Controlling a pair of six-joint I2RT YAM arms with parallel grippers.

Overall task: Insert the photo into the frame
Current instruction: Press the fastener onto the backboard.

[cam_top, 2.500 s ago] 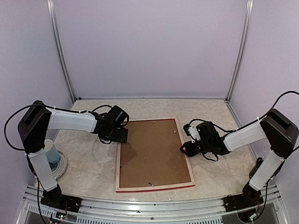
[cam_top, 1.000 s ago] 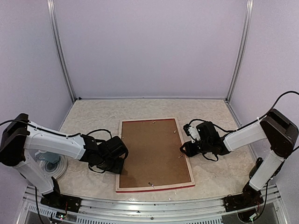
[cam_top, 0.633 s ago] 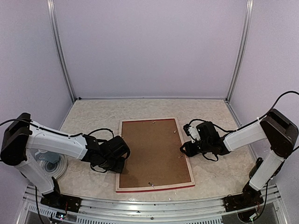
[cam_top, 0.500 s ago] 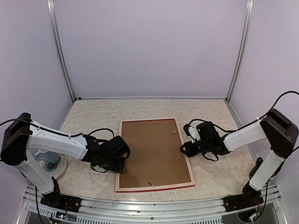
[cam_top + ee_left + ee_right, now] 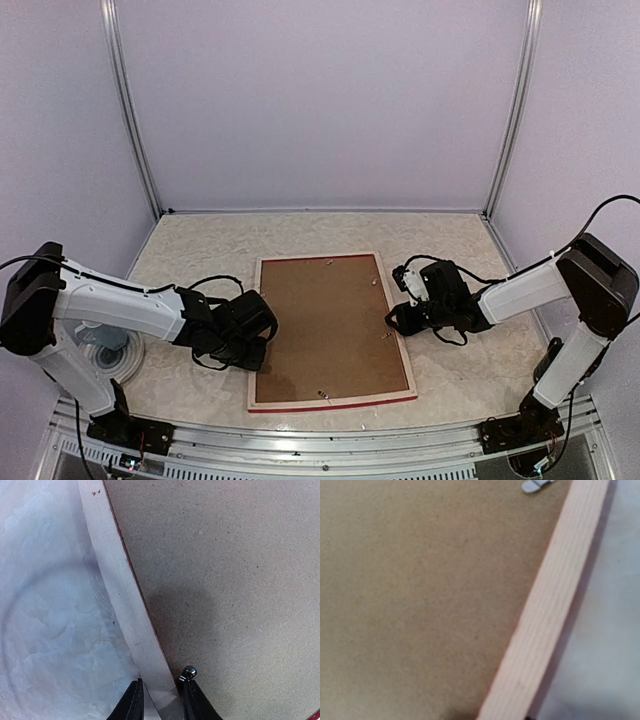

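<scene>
Evenly and softly lit from above in the overhead view, with a lilac cast on the walls (image 5: 320, 100) and only faint shadows on the tabletop (image 5: 200, 240). Sharp in the left wrist view, with a round soft shadow over the frame (image 5: 125, 610) and brown backing panel (image 5: 225, 580) (darkest just ahead of the left gripper (image 5: 161, 692)). Blurred and warm-toned in the right wrist view, with smeared wood grain.

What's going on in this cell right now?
Both arms are working on the frame, which lies face down on the table with the brown backing panel seated in it. The left end effector straddles the left rail, fingers against both edges. The right end effector sits at the right rail; its grip is unclear. No photo is in view.
</scene>
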